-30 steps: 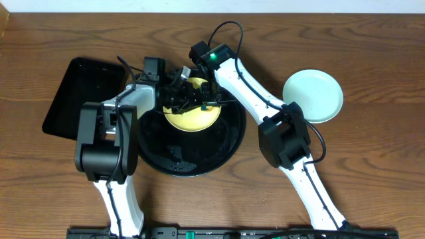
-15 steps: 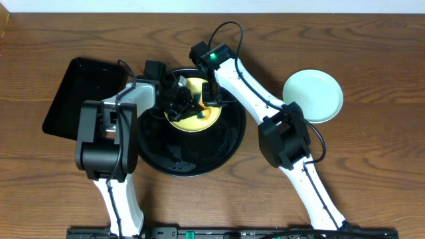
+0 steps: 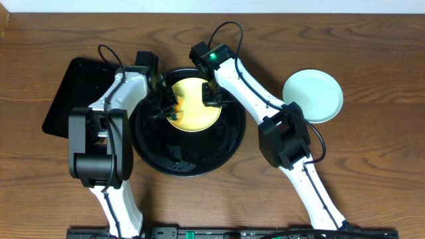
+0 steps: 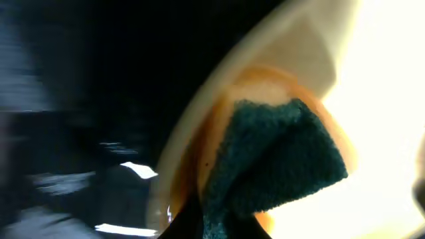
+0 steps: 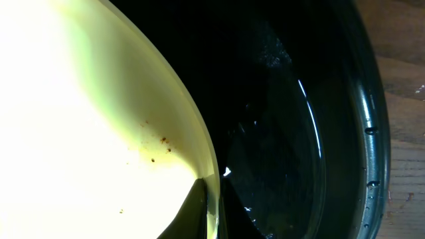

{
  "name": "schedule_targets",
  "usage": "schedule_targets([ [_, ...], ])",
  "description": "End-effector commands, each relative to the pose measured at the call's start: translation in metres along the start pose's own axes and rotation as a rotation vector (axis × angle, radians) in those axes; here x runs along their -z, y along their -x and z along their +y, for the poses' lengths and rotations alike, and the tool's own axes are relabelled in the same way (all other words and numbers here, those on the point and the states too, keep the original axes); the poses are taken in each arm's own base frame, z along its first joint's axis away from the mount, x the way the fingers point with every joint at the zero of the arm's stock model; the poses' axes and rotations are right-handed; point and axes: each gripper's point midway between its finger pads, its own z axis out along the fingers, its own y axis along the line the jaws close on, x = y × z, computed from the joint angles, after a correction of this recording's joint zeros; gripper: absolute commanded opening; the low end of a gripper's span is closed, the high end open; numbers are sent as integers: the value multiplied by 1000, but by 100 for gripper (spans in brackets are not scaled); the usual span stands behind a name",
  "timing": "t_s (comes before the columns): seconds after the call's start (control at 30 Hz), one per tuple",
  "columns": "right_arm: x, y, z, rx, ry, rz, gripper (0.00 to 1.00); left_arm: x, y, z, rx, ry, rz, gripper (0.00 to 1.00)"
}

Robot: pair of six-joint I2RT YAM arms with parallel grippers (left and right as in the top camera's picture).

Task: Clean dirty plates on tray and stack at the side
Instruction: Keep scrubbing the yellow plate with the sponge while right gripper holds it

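Observation:
A pale yellow plate (image 3: 192, 106) sits over the back half of the round black tray (image 3: 189, 159). My right gripper (image 3: 207, 99) is shut on the plate's right rim; in the right wrist view its fingers (image 5: 214, 212) pinch that rim, and a few brown specks dot the yellow plate (image 5: 86, 126). My left gripper (image 3: 167, 105) is at the plate's left edge, shut on a sponge. The left wrist view shows the sponge (image 4: 279, 159), dark green pad over orange foam, pressed against the plate's rim (image 4: 312, 40).
A mint-green plate (image 3: 313, 96) lies on the wooden table to the right of the tray. A rectangular black tray (image 3: 76, 93) sits at the left, behind my left arm. The round tray's glossy floor (image 5: 299, 133) looks wet.
My left arm has swung outward to the left, drawing the sponge from the plate's middle to its left edge. More of the yellow plate now shows. The right gripper has kept its hold.

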Motion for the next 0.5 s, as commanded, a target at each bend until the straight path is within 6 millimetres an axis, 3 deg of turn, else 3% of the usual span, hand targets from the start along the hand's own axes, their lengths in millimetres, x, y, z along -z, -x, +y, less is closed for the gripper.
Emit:
schedule_targets([
  [0.0, -6, 5, -25, 8, -94, -8, 2, -15, 3, 101, 12, 496, -21, 7],
  [0.23, -6, 5, -24, 7, -92, -10, 2, 36, 23, 118, -6, 706, -76, 7],
  [0.47, -6, 5, -24, 7, -92, -10, 1, 73, 35, 109, -12, 752, -150, 7],
])
